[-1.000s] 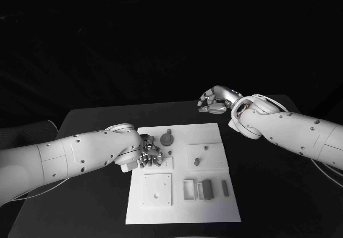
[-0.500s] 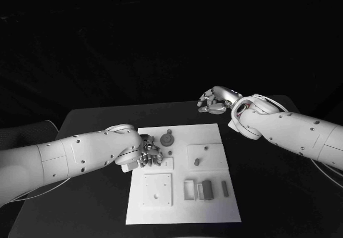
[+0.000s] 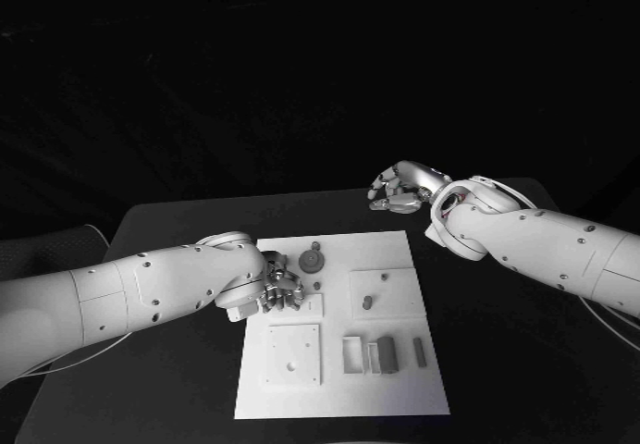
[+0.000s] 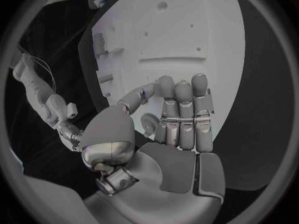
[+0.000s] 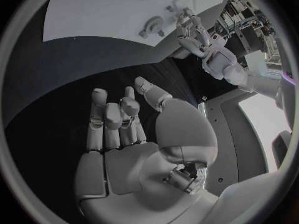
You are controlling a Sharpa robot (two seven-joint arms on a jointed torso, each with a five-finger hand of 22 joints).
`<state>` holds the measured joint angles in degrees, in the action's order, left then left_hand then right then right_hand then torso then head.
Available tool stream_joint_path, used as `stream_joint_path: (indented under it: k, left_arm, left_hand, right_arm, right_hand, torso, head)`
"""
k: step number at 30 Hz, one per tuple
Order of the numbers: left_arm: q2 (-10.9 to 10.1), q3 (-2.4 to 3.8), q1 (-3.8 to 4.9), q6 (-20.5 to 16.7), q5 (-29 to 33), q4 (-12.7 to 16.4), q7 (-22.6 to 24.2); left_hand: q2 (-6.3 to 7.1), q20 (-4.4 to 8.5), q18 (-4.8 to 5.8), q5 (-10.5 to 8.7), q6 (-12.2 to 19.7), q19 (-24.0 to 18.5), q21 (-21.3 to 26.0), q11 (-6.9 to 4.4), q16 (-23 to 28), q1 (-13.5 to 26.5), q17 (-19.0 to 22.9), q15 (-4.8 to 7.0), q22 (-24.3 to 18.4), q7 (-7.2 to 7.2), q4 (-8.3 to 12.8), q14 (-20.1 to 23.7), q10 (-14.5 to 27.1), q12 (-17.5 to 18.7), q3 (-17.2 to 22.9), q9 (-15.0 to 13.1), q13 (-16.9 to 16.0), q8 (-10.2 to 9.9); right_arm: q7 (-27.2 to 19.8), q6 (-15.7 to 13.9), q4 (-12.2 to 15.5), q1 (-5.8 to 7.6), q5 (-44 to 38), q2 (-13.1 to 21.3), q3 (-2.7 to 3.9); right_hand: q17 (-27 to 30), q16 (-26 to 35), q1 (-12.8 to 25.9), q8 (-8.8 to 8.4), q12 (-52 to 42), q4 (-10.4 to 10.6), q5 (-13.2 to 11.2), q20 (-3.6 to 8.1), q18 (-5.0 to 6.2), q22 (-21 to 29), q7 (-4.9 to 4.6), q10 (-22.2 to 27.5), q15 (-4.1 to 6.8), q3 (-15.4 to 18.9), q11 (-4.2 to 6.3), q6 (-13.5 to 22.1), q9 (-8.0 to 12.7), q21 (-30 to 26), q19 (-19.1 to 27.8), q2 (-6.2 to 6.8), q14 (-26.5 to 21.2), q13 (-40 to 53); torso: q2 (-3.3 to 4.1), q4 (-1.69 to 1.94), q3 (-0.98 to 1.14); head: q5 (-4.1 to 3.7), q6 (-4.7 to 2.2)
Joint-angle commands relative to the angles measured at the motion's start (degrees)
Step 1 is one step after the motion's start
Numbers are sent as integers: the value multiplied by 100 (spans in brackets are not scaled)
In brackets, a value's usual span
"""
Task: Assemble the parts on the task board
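No change over the last second: left hand [image 3: 276, 289] hovers at board [image 3: 400, 388] nine o'clock (grasp unclear); right hand [image 3: 400, 188] curled, empty.

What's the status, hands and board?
Left hand above the white board's left edge, nothing visibly held. Right hand curled, empty, above the table beyond the board. Grey parts lie loose on the board. Nothing in the way.

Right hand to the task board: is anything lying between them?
Nothing. In the head view the right hand hangs beyond the task board's far edge, and only bare black table lies between; the right wrist view shows the same dark stretch.
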<state>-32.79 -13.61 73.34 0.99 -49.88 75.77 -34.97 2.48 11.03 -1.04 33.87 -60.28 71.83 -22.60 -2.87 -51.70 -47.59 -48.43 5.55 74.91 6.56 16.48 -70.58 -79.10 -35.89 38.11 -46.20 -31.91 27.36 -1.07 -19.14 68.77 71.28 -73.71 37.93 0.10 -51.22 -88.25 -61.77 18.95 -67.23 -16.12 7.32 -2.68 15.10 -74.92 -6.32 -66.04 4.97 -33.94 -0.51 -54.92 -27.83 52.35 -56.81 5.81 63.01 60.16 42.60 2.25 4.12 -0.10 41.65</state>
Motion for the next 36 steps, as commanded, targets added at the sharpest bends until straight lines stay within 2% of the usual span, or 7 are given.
stream_joint_path:
  k: [1,18,26,28,30,32,36]
  left_arm:
    - [22,-6,-33,85,-35,-3,5]
    - [11,-6,-75,120,-744,64,-2]
    - [8,-6,-80,117,-716,67,44]
    - [8,-6,-80,91,-692,67,63]
    - [7,-6,-80,60,-654,63,76]
    - [4,-6,-80,46,-634,62,85]
    - [3,-6,-80,7,-598,54,104]
  left_hand:
    - [-69,13,-150,-32,-725,-17,-19,-145,-26,0,11,6,104,-701,-128,40,149,-28,152,-428,10,220]
    - [-58,12,-149,-61,-707,-33,-20,-140,-50,-18,42,4,110,-694,-127,63,167,-36,158,-425,24,220]
    - [-19,9,-145,-83,-698,-36,-24,-137,-72,-10,72,4,110,-690,-156,77,175,-50,144,-426,34,227]
    - [12,15,-149,-411,-701,-33,-35,-145,-136,-18,123,9,112,-698,-231,89,179,-93,117,-440,46,254]
    - [71,16,-148,-509,-696,-37,-38,-145,-170,-1,156,9,110,-698,-291,101,188,-114,102,-446,55,264]
    - [181,19,-149,-788,-687,-42,-38,-147,-212,37,207,13,107,-700,-429,121,203,-139,81,-452,73,274]
    - [359,21,-149,-1041,-670,-56,-35,-145,-266,157,279,14,104,-697,-611,152,226,-169,30,-455,101,280]
  right_arm:
    - [-34,91,1,1,-6,-5,5]
    - [-34,111,17,1,-3,5,5]
    - [-31,121,16,0,-2,5,5]
    - [-30,121,16,0,-2,6,5]
    - [-29,124,15,0,-2,7,5]
    - [-28,125,15,0,-1,8,5]
    - [-26,130,14,0,0,11,5]
  right_hand:
    - [9,35,15,-21,38,12,24,10,-10,-86,-47,35,36,-28,8,-8,6,-20,8,31,-2,-8]
    - [10,35,26,-24,38,20,23,7,-10,-87,-49,37,34,-26,7,-8,5,-21,9,28,-4,-7]
    - [10,36,31,-29,39,22,23,5,-10,-87,-50,40,33,-24,6,-4,6,-23,12,31,-6,-7]
    - [10,36,33,-31,40,22,23,5,-10,-87,-51,42,33,-24,5,-1,6,-23,13,33,-7,-7]
    - [11,37,34,-34,40,22,24,4,-10,-87,-52,44,32,-24,4,1,7,-24,14,35,-9,-7]
    - [11,37,34,-37,41,21,24,4,-10,-87,-52,46,32,-23,3,4,8,-24,15,38,-10,-7]
    - [11,38,36,-45,42,21,24,3,-10,-88,-55,50,31,-23,1,15,9,-26,16,42,-12,-7]
  torso:
    - [0,-2,0]
    - [1,1,0]
    - [-2,0,-1]
    - [-1,0,-1]
    - [0,0,1]
    - [-1,-1,3]
    - [1,-2,4]
  head:
    - [-13,3]
    - [-12,11]
    - [-9,12]
    - [-11,13]
    - [-13,15]
    - [-12,15]
    - [-15,12]
